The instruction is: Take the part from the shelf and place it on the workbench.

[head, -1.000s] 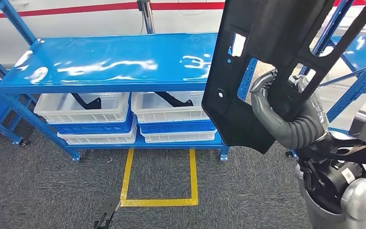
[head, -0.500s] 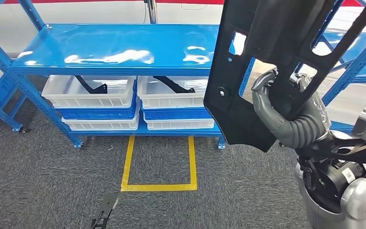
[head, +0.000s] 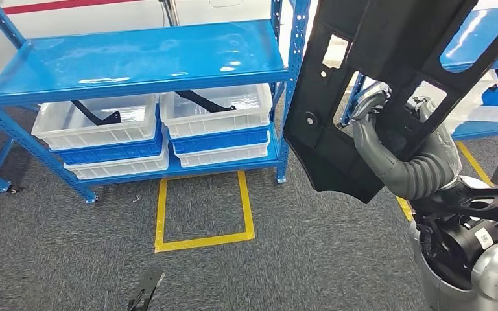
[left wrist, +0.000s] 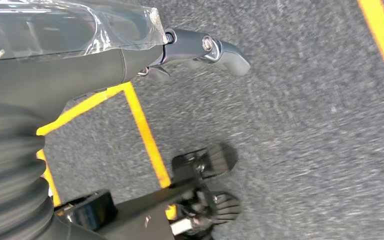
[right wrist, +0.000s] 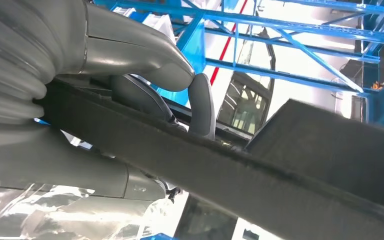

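Clearly the right hand (head: 389, 139) has its fingers (right wrist: 200, 107) clasping the black part (head: 363, 84); left hand's (left wrist: 200, 50) fingers unclear.

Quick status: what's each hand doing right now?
Left hand: hangs over the floor, holding nothing; open or closed cannot be told.
Right hand: gripping the black part.

From high on my body my head view looks forward and down across the grey carpet (head: 71, 259) to the blue shelf (head: 142, 58), with my right hand (head: 389, 139) raised close on the right around the black part (head: 363, 97). My right wrist view sits tight behind that same hand (right wrist: 130, 100), facing up along the part's edge (right wrist: 260, 185) toward blue racking (right wrist: 290, 30), so the two views share hand, part and racking. My left wrist view faces down at the carpet (left wrist: 305, 125) from behind my left hand (left wrist: 200, 50), and shares carpet and yellow floor lines (left wrist: 145, 135) with the head view.
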